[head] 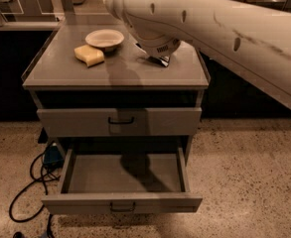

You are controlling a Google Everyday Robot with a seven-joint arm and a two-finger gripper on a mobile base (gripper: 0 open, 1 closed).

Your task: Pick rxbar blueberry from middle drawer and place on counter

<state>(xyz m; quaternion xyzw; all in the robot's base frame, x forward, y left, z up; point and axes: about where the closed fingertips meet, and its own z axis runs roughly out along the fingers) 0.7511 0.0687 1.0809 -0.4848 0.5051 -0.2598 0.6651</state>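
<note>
1. Camera view: the gripper [157, 52] is out of view, well above the desk [110, 76], with only the big arm seen.
2. Whether it is squeezing anything cannot be told.
3. Something small and dark, maybe the snack bar [161, 61], is seen on the desk under the big arm.
4. The lower drawer [120, 202] is pulled out.
5. A bowl [104, 37] and a yellow sponge [89, 55] are set close together on the desk's left.
</note>
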